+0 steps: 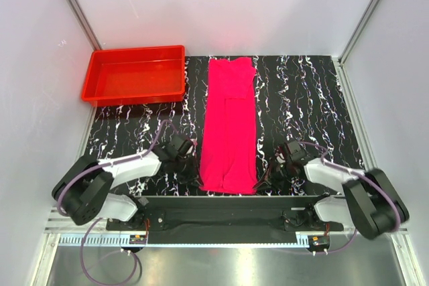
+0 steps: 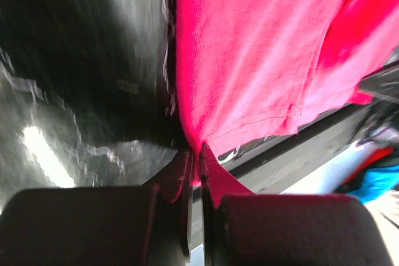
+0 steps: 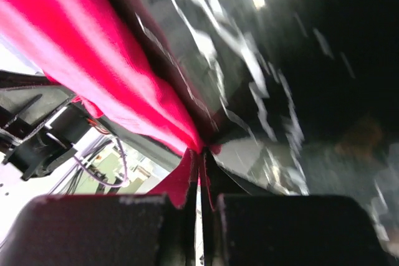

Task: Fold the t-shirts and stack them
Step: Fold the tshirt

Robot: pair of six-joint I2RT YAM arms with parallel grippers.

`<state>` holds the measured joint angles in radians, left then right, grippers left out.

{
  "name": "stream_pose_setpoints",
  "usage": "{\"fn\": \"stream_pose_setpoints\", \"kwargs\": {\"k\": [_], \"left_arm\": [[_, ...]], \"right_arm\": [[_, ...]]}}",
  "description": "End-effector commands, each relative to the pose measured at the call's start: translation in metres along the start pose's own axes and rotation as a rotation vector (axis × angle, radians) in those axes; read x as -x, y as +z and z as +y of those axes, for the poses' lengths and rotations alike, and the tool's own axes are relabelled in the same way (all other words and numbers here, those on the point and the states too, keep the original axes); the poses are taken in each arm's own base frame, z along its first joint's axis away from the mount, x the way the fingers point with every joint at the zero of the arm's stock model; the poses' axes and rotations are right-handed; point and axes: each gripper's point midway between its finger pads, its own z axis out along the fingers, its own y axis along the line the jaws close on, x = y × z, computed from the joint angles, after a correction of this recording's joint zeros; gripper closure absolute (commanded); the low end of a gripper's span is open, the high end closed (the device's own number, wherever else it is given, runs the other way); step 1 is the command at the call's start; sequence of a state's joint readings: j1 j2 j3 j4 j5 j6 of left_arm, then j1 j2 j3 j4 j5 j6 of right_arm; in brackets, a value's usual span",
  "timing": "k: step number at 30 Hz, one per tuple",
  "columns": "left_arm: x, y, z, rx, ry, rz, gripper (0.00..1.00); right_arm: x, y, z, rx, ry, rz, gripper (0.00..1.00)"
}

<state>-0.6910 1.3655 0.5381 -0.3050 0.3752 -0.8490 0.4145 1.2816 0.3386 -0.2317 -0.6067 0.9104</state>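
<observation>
table (image 1: 301, 98): black marbled top. t-shirt (image 1: 231, 118) lies mid-table as a long narrow strip, sides folded in, running far to near. Near hem sits at the table's near edge; far end is level w/ the red tray (image 1: 134, 50). Tray is far-left, apart from the cloth. My read: lengthwise folds are done, crosswise fold is next, i.e. near end carried toward far end.

Risks from here:
- Uneven lift or travel btwn the two arms → strip skews, fold edge lands crooked.
- Bite is on the very corners and thin. Soft cloth could slip out mid-carry → one corner drops, fold collapses.
- If only the top layer is pinched, the folded-in sides may open up. Can't tell from the wrist views how many layers are caught.
- Carrying too low drags the whole strip along the table instead of folding it.

Jaws:
- left gripper (image 2: 201, 152): closed right down, nothing btwn the tips but cloth. Pinching the near-left hem corner; stitched hem runs off to one side.
- right gripper (image 3: 201, 152): same, clamped tight on the near-right corner, cloth drawn to a point at the tips.

Both wrist views are blurred, so finer detail n/a.
</observation>
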Motion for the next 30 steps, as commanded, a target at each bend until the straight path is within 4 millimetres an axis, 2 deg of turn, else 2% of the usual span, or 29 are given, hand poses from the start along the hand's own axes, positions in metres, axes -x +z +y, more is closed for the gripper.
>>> {"fn": "stream_pose_setpoints", "kwargs": {"k": [1, 2, 3, 6, 7, 8, 9, 10, 11, 13, 14, 15, 16, 17, 18, 19, 20, 21, 22, 23, 24, 25, 26, 27, 30], "left_arm": [[-0.016, -0.011, 0.02, 0.115, 0.015, -0.001, 1.0], [-0.018, -0.02, 0.018, 0.118, 0.036, -0.006, 1.0], [-0.006, -0.032, 0.0, 0.092, 0.06, -0.045, 1.0], [0.016, -0.057, -0.012, 0.141, 0.13, -0.108, 1.0], [0.037, -0.073, -0.037, 0.112, 0.164, -0.167, 1.0], [0.043, -0.074, -0.033, 0.154, 0.179, -0.145, 1.0], [0.052, -0.077, -0.037, 0.16, 0.189, -0.147, 1.0], [0.07, -0.088, -0.058, 0.133, 0.208, -0.176, 1.0], [0.078, -0.091, -0.056, 0.15, 0.213, -0.17, 1.0], [0.095, -0.086, -0.059, 0.166, 0.205, -0.142, 1.0], [0.112, -0.095, -0.068, 0.154, 0.209, -0.167, 1.0], [0.119, -0.093, -0.069, 0.156, 0.205, -0.161, 1.0], [0.126, -0.085, -0.068, 0.166, 0.195, -0.139, 1.0], [0.143, -0.091, -0.074, 0.156, 0.195, -0.164, 1.0], [0.15, -0.089, -0.075, 0.16, 0.191, -0.162, 1.0], [0.159, -0.08, -0.073, 0.169, 0.18, -0.142, 1.0], [0.17, -0.08, -0.071, 0.172, 0.175, -0.145, 1.0], [0.186, -0.085, -0.083, 0.153, 0.186, -0.175, 1.0], [0.192, -0.069, -0.078, 0.162, 0.168, -0.131, 1.0], [0.2, -0.068, -0.077, 0.164, 0.16, -0.126, 1.0], [0.216, -0.071, -0.089, 0.143, 0.174, -0.154, 1.0], [0.223, -0.069, -0.09, 0.138, 0.172, -0.152, 1.0], [0.229, -0.057, -0.088, 0.143, 0.171, -0.135, 1.0], [0.242, -0.061, -0.097, 0.125, 0.18, -0.16, 1.0], [0.259, -0.054, -0.09, 0.136, 0.151, -0.161, 1.0]], "right_arm": [[-0.009, -0.018, -0.009, -0.076, -0.014, -0.034, 1.0], [-0.008, -0.024, -0.002, -0.066, -0.022, -0.054, 1.0], [-0.005, -0.035, 0.013, -0.035, -0.043, -0.088, 1.0], [0.006, -0.052, 0.044, 0.0, -0.056, -0.133, 1.0], [0.011, -0.055, 0.05, -0.008, -0.07, -0.146, 1.0], [0.016, -0.057, 0.056, -0.017, -0.079, -0.156, 1.0], [0.026, -0.06, 0.071, -0.012, -0.096, -0.166, 1.0], [0.031, -0.06, 0.077, -0.022, -0.119, -0.169, 1.0], [0.04, -0.061, 0.08, -0.046, -0.126, -0.187, 1.0], [0.058, -0.063, 0.098, -0.071, -0.158, -0.176, 1.0], [0.065, -0.063, 0.103, -0.08, -0.165, -0.178, 1.0], [0.079, -0.063, 0.117, -0.087, -0.173, -0.179, 1.0], [0.092, -0.066, 0.12, -0.093, -0.187, -0.188, 1.0], [0.103, -0.069, 0.123, -0.103, -0.184, -0.201, 1.0], [0.121, -0.07, 0.134, -0.105, -0.182, -0.21, 1.0], [0.135, -0.074, 0.136, -0.107, -0.196, -0.222, 1.0], [0.145, -0.075, 0.139, -0.105, -0.202, -0.221, 1.0], [0.16, -0.074, 0.147, -0.111, -0.201, -0.213, 1.0], [0.172, -0.075, 0.145, -0.114, -0.208, -0.211, 1.0], [0.179, -0.074, 0.148, -0.107, -0.21, -0.194, 1.0], [0.192, -0.072, 0.153, -0.107, -0.208, -0.184, 1.0], [0.2, -0.072, 0.155, -0.103, -0.223, -0.182, 1.0], [0.21, -0.074, 0.154, -0.103, -0.215, -0.187, 1.0], [0.221, -0.07, 0.158, -0.101, -0.213, -0.182, 1.0], [0.239, -0.062, 0.169, -0.05, -0.239, -0.157, 1.0]]}}
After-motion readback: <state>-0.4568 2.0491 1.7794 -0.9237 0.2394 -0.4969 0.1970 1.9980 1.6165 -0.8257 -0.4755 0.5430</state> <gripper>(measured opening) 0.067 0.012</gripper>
